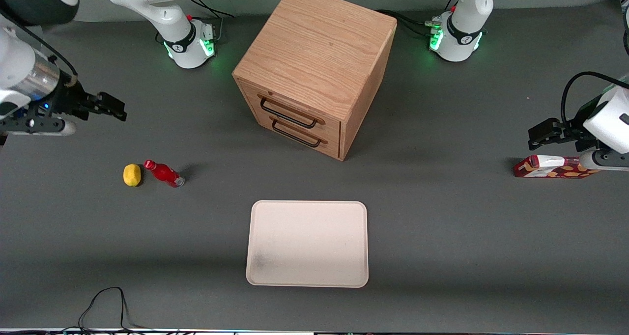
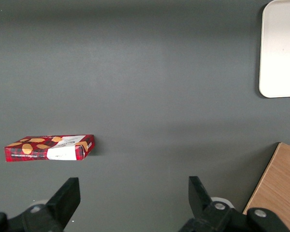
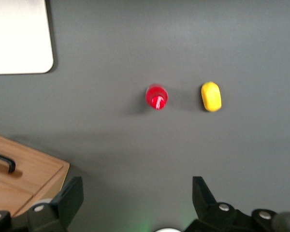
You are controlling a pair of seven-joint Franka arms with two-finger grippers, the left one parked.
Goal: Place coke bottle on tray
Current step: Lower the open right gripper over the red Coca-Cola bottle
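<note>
The small red coke bottle (image 1: 163, 173) stands upright on the grey table beside a yellow lemon (image 1: 131, 175), toward the working arm's end. In the right wrist view the bottle (image 3: 156, 96) shows from above, cap up. The cream-beige tray (image 1: 307, 243) lies flat, nearer the front camera than the wooden drawer box, and holds nothing; its corner shows in the right wrist view (image 3: 19, 43). My right gripper (image 1: 110, 107) hangs open and empty above the table, farther from the front camera than the bottle; its fingers (image 3: 72, 198) stand wide apart.
A wooden drawer box (image 1: 314, 69) with two black handles stands mid-table, farther from the camera than the tray. A flat red patterned carton (image 1: 553, 167) lies toward the parked arm's end. The lemon (image 3: 211, 96) lies close beside the bottle. A black cable (image 1: 105, 308) lies at the table's front edge.
</note>
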